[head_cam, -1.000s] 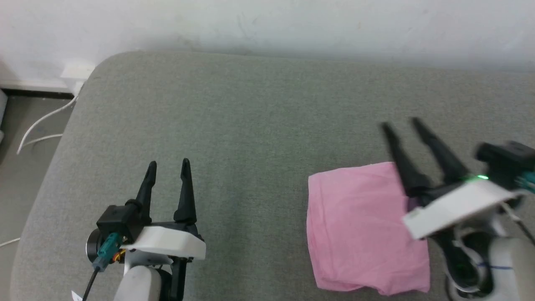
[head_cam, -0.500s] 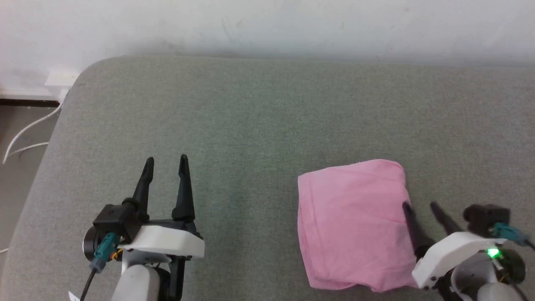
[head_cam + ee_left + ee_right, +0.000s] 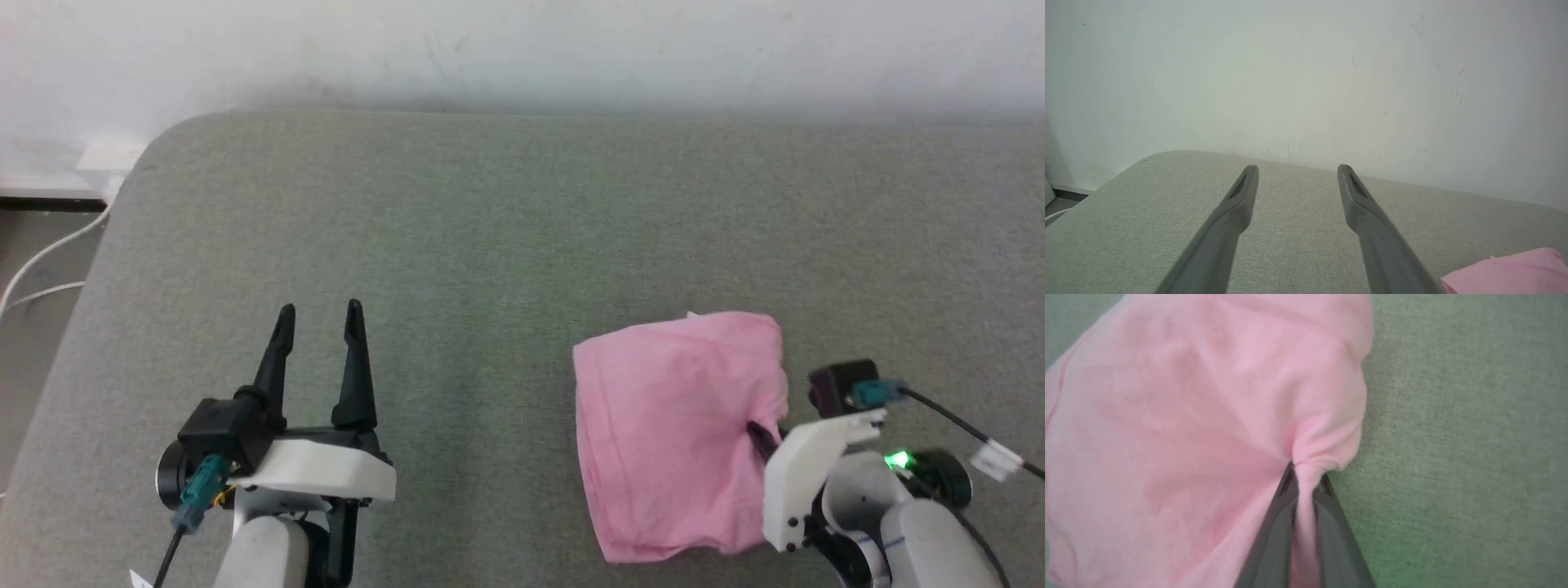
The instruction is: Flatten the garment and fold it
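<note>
The garment (image 3: 673, 433) is a folded light pink cloth lying on the grey cushion at the lower right of the head view. My right gripper (image 3: 755, 431) points down at its right edge, shut on a pinched fold of the garment (image 3: 1216, 400). In the right wrist view the cloth bunches between the two dark fingertips of my right gripper (image 3: 1306, 475). My left gripper (image 3: 318, 314) hovers open over bare cushion at the lower left, well clear of the cloth. A corner of the garment (image 3: 1511, 271) shows beside my left gripper (image 3: 1297, 169) in the left wrist view.
The grey cushion (image 3: 490, 245) has a rounded corner at the far left and ends at a white wall (image 3: 522, 49). White cables (image 3: 41, 261) lie on the floor beyond its left edge.
My right gripper came down from above the cloth's far right corner to its right edge and shut on a fold, puckering the cloth. The head camera shifted slightly. The left arm stayed put.
</note>
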You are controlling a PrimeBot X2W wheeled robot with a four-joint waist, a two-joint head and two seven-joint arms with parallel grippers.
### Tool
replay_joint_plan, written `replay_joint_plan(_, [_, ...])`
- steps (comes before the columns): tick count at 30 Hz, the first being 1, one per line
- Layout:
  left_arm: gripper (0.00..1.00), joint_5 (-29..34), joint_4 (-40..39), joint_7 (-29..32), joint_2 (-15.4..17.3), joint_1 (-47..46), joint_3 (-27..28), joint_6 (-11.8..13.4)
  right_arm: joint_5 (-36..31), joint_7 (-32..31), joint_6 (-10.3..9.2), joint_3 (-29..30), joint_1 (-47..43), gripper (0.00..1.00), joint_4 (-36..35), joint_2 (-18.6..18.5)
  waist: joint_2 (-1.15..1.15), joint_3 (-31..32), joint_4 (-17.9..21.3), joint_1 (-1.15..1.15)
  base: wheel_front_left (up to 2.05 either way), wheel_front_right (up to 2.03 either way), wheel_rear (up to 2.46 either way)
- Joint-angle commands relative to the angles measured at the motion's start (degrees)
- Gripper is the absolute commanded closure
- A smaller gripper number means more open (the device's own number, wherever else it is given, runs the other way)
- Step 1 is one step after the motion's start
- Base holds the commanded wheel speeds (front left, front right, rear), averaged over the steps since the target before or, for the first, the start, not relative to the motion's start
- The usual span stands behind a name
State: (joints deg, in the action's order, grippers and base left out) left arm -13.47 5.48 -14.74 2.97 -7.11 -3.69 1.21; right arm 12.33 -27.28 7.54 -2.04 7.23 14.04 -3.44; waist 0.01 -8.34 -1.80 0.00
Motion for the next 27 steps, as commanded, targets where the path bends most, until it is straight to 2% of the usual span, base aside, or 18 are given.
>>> replay_joint_plan(1, [0.00,0.6,-0.4,-0.3,-0.1,0.3,0.4,0.3,-1.9,-0.8,-0.05,-1.8,2.3,1.00,-0.4,-1.6,-0.01,-0.5,1.8,0.00,0.00,0.00,0.00])
replay_joint_plan(5, [0.00,1.4,-0.8,-0.3,-0.1,0.3,1.2,-0.1,-4.4,-1.7,-0.05,-9.4,7.8,1.00,-0.9,-8.1,-0.01,-1.8,6.0,0.00,0.00,0.00,0.00])
replay_joint_plan(9, [0.00,2.2,-1.2,-0.3,-0.1,-0.5,1.1,-0.8,-4.1,-0.2,-0.05,-15.7,13.8,1.00,0.9,-14.6,-0.01,-3.5,10.7,0.00,0.00,0.00,0.00])
replay_joint_plan(14, [0.00,3.0,-1.8,-0.3,-0.1,-3.7,-0.2,-1.6,-3.9,3.6,-0.05,-19.0,20.5,1.00,5.1,-21.5,-0.01,-7.2,16.4,0.00,0.00,0.00,0.00])
replay_joint_plan(20, [0.00,4.9,-2.4,-0.3,0.9,-7.6,-1.0,-2.2,-5.6,9.5,-0.05,-14.2,27.4,1.00,14.0,-24.9,-0.01,-13.1,22.0,0.00,0.00,0.00,0.00])
replay_joint_plan(27, [0.00,6.8,-4.3,1.1,3.3,-11.5,-1.7,-2.6,-10.2,17.1,-0.05,-1.8,33.7,1.00,25.8,-26.0,-0.01,-19.3,22.5,0.00,0.00,0.00,0.00])
